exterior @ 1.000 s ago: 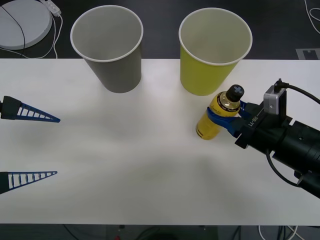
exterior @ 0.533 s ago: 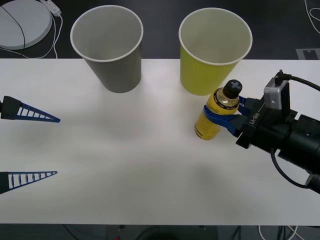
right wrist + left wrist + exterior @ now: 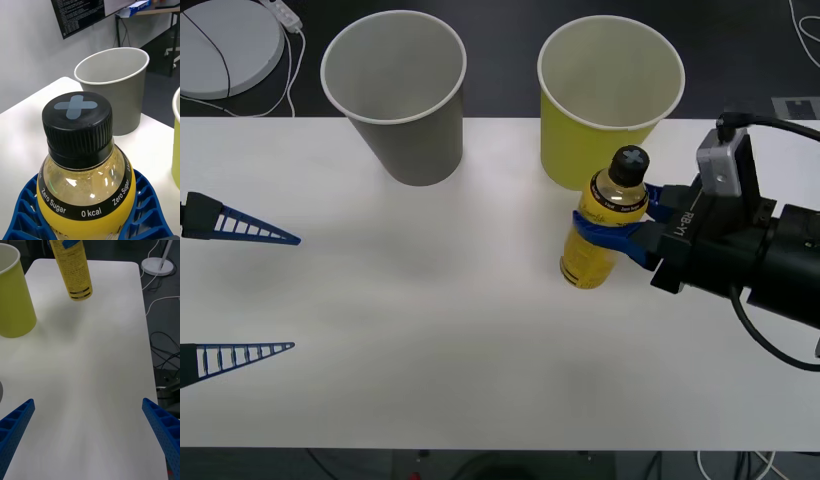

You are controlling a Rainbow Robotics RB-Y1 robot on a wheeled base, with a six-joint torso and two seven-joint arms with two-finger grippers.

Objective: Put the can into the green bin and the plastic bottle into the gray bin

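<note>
My right gripper point(image 3: 600, 228) is shut on the plastic bottle point(image 3: 588, 262), a small yellow bottle with a black cap. It holds the bottle by the shoulder, slightly tilted and well above the white table, in front of the green bin point(image 3: 600, 120). In the right wrist view the bottle point(image 3: 84, 180) sits between the blue fingers point(image 3: 22, 210), with the gray bin point(image 3: 116, 86) beyond it. The gray bin point(image 3: 405, 110) stands at the back left of the green one. My left gripper point(image 3: 297, 293) waits open at the table's left edge. The can is out of view.
Both bins stand upright at the far edge of the white table point(image 3: 430, 330). A white round base point(image 3: 225, 45) with a cable lies on the floor beyond the table's back left corner. In the left wrist view the bottle point(image 3: 73, 268) hangs near the green bin point(image 3: 13, 296).
My right gripper has carried the bottle a little to the left and higher. The left arm has not moved.
</note>
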